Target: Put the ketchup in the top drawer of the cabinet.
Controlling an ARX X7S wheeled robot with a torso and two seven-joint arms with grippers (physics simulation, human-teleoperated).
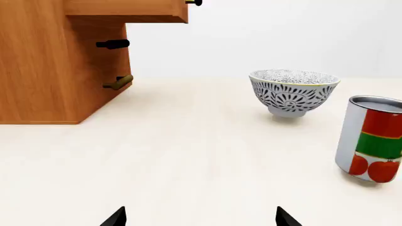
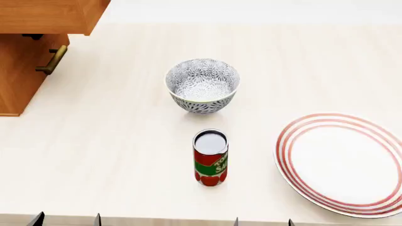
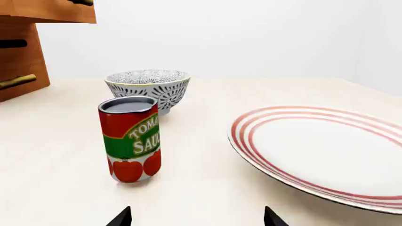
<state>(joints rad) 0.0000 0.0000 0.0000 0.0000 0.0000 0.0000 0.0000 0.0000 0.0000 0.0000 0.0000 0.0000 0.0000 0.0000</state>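
Note:
The ketchup (image 2: 210, 157) is a small red and green can with a silver lid. It stands upright on the table, in front of the bowl. The cabinet (image 2: 19, 70) stands at the far left, and its top drawer (image 2: 44, 16) is pulled out past the lower front. My left gripper (image 2: 67, 220) is open at the near edge, left of the can. My right gripper (image 2: 263, 221) is open too, just right of the can and nearer than it. In the right wrist view the ketchup (image 3: 131, 139) stands ahead of the empty gripper (image 3: 197, 217). The left wrist view shows the ketchup (image 1: 373, 141), the top drawer (image 1: 125, 9) and the empty gripper (image 1: 201, 217).
A patterned grey bowl (image 2: 202, 84) sits behind the can. A white plate with red rings (image 2: 345, 162) lies at the right. The lower drawer's brass handle (image 2: 53, 60) shows under the pulled-out drawer.

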